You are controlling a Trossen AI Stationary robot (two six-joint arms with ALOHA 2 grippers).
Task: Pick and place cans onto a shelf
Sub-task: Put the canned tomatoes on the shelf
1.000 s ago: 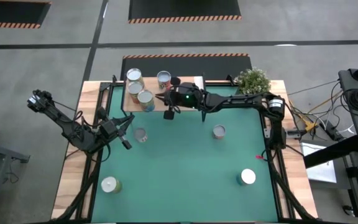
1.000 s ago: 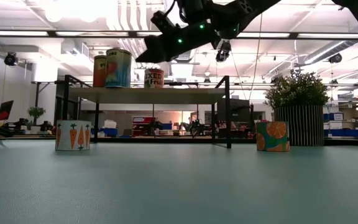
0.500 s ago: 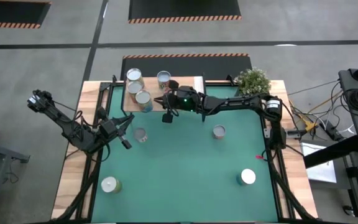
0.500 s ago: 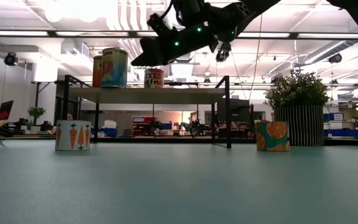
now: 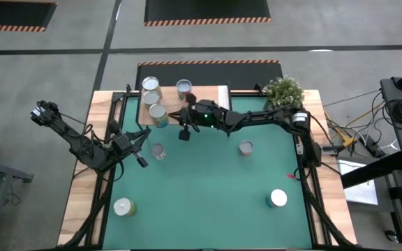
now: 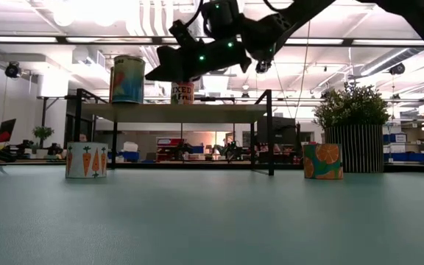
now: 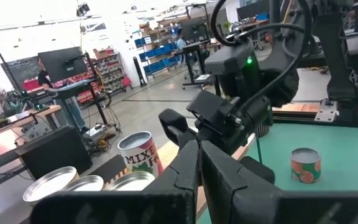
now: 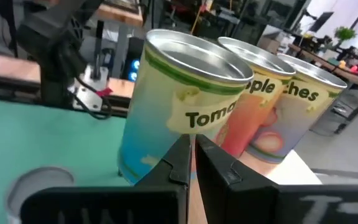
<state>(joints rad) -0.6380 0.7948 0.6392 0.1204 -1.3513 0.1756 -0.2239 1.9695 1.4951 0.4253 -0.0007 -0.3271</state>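
The wooden shelf (image 5: 204,90) stands at the table's far edge with several cans on it. Its nearest can (image 5: 158,111) has a blue-and-green label reading "Toma" (image 8: 179,106). My right gripper (image 5: 169,114) is shut and reaches level from the right, its tip at that can's side (image 6: 150,74). Two cans (image 8: 272,112) stand just behind it, and a "Mixed Fruit" can (image 6: 182,92) stands farther along the shelf. My left gripper (image 5: 142,162) waits shut over the table's left side, holding nothing. My right gripper presses its shut fingertips (image 8: 188,146) against the lower side wall (image 8: 166,140) of the blue-and-green can. The fingers come level from the table's right. The can stands upright with its base on the shelf board.
Several cans stand on the green mat: a carrot-label one (image 5: 158,150), an orange-label one (image 5: 246,147), one at the near right (image 5: 278,199) and one at the near left (image 5: 123,207). A potted plant (image 5: 283,90) sits at the far right corner beside the shelf.
My right gripper, still shut, has gone toward the table's left edge and a little down. The nearest can on the shelf has slid left along the board, staying upright, and in the low view it now lines up in front of the can behind it.
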